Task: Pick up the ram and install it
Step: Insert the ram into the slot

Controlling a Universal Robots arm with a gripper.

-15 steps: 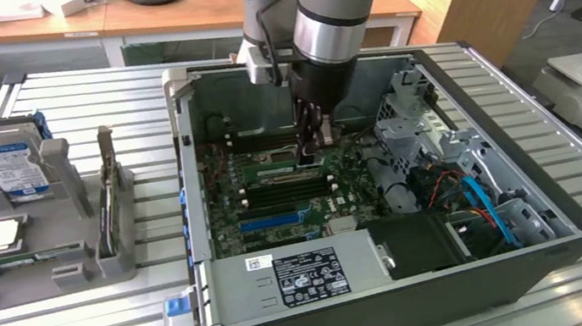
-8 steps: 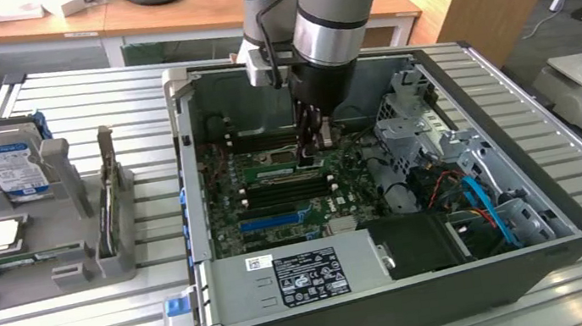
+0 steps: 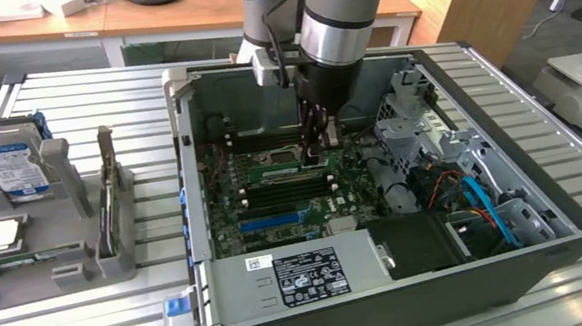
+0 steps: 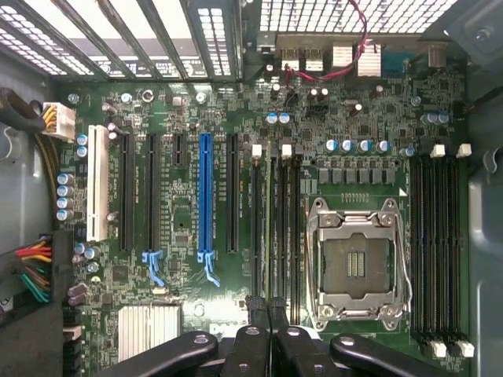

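Note:
My gripper (image 3: 318, 150) reaches down into the open computer case (image 3: 522, 182), just above the motherboard (image 4: 181, 118). Its black fingers (image 4: 253, 326) are pressed together, shut on the ram (image 4: 269, 228). In the wrist view the ram is a thin green strip seen edge-on, lying along one of the memory slots between the expansion slots and the empty processor socket (image 4: 357, 267). In the exterior view a short green length of the ram (image 3: 271, 163) sticks out beside the fingers. I cannot tell whether it is seated in the slot.
A grey holder (image 3: 43, 270) on the slatted table at the exterior view's left carries a hard drive (image 3: 12, 168) with a blue-white label and a square silver processor chip (image 3: 3, 235). The power supply (image 3: 296, 278), cables (image 3: 479, 196) and drive cage (image 3: 410, 116) crowd the case.

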